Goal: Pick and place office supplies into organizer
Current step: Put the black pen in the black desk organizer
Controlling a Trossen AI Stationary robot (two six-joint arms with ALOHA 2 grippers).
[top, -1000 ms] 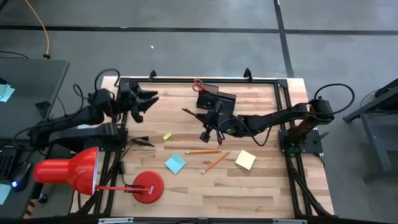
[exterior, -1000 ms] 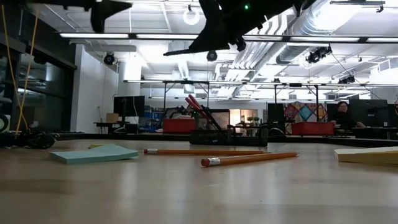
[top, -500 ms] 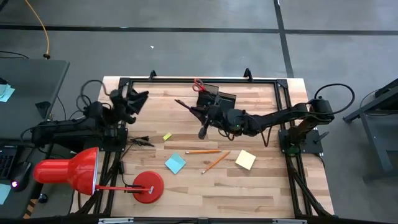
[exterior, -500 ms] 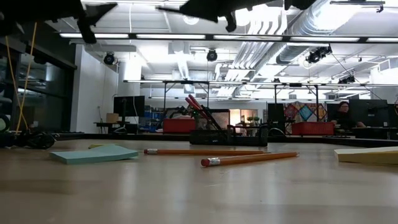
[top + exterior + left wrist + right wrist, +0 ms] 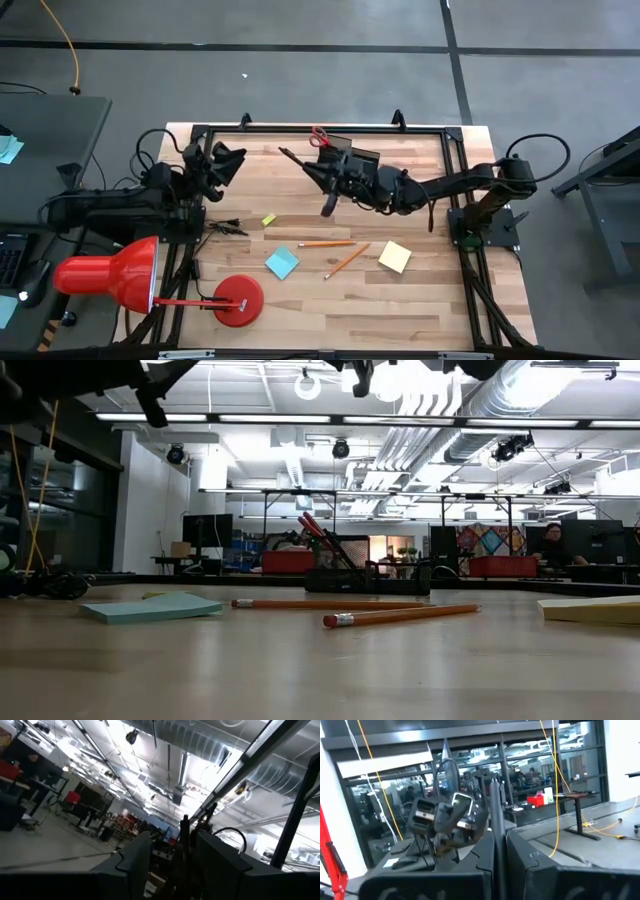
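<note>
organizer [image 5: 349, 158]: its compartments are hiding under the right arm in the high view.
right gripper [image 5: 316, 172]: its fingertips are blurring into the dark pen [image 5: 297, 160].
low view: both arms are running off the upper edge.
scissors [image 5: 312, 526]: blades are hiding inside the organizer.
tiny yellow block [image 5: 268, 219]: small but plain to see in the high view.
</note>
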